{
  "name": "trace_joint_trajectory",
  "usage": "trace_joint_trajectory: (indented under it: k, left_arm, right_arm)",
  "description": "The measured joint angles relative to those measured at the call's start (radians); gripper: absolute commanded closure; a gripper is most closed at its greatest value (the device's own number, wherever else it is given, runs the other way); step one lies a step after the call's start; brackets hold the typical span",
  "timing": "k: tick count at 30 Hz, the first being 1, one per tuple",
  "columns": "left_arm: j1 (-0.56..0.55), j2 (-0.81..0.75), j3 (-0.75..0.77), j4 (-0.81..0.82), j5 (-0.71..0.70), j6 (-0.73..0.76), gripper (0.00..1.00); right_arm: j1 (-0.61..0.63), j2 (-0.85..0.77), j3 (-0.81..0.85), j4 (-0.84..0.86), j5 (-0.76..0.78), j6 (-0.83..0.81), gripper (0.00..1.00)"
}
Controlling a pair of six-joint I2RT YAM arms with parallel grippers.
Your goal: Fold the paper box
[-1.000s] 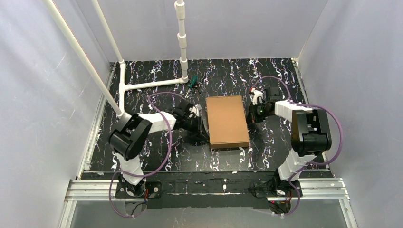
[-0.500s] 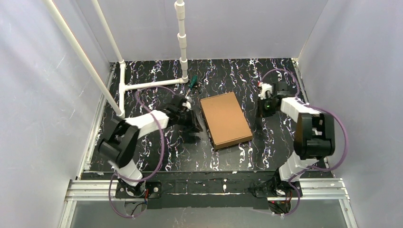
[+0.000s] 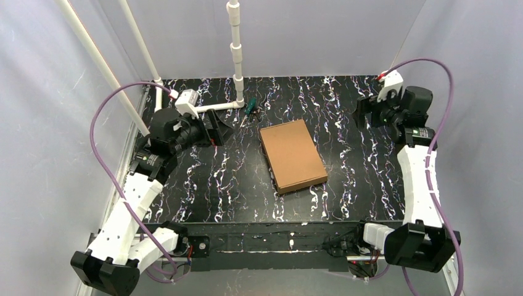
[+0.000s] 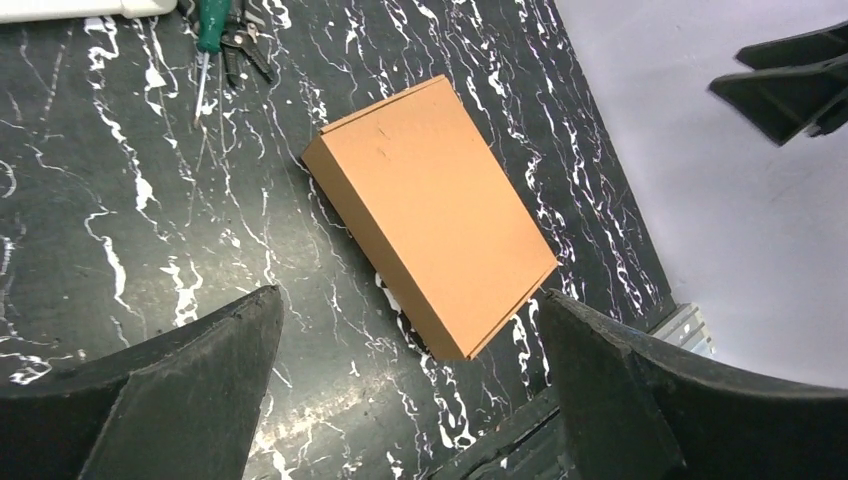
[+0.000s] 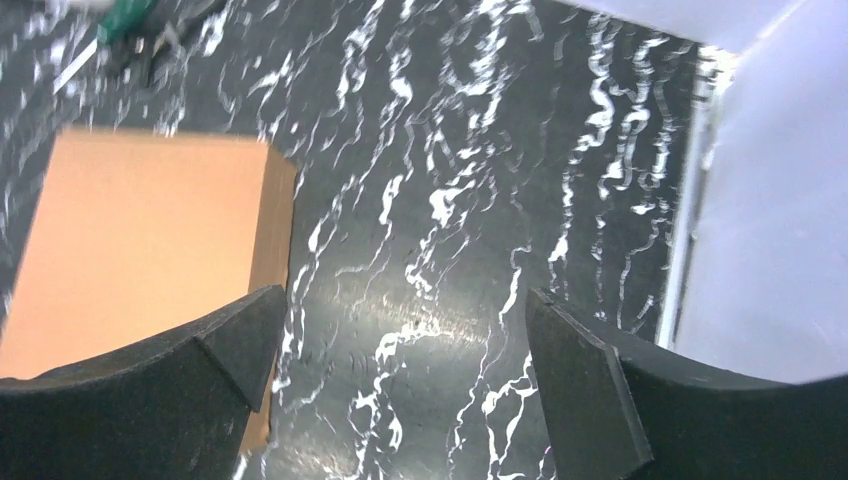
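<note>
The paper box (image 3: 293,155) is a brown cardboard mailer lying flat and closed on the black marbled table, turned slightly askew. It also shows in the left wrist view as the paper box (image 4: 430,210) and in the right wrist view as the paper box (image 5: 140,230). My left gripper (image 3: 219,128) hangs raised to the box's left, open and empty, apart from it; the left gripper (image 4: 410,298) looks down on the box. My right gripper (image 3: 369,112) is raised at the back right, open and empty, as the right gripper (image 5: 405,298) shows. The right gripper (image 4: 790,80) also appears at the far side.
A green-handled screwdriver (image 3: 249,108) with small dark tools lies behind the box, near a white pipe frame (image 3: 191,110). Pale walls close in the table on the left, back and right. A metal rail (image 3: 265,243) runs along the near edge.
Both arms have pulled back and risen away from the box, and both grippers have opened. The box, turned slightly counterclockwise a second ago, now lies still and untouched.
</note>
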Motion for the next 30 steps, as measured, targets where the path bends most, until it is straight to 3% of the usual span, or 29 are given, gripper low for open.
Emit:
trace_joint_trajectory:
  k: [6,30]
  left_arm:
    - [0.030,0.007,0.058,-0.114,0.064,0.051,0.02]
    - [0.037,-0.098,0.019,-0.171,0.138,0.006,0.02]
  right_arm:
    - [-0.003,-0.037,0.121,-0.010,0.134,0.178,0.02]
    - [-0.003,-0.129,0.146,-0.095,0.094,0.318,0.02]
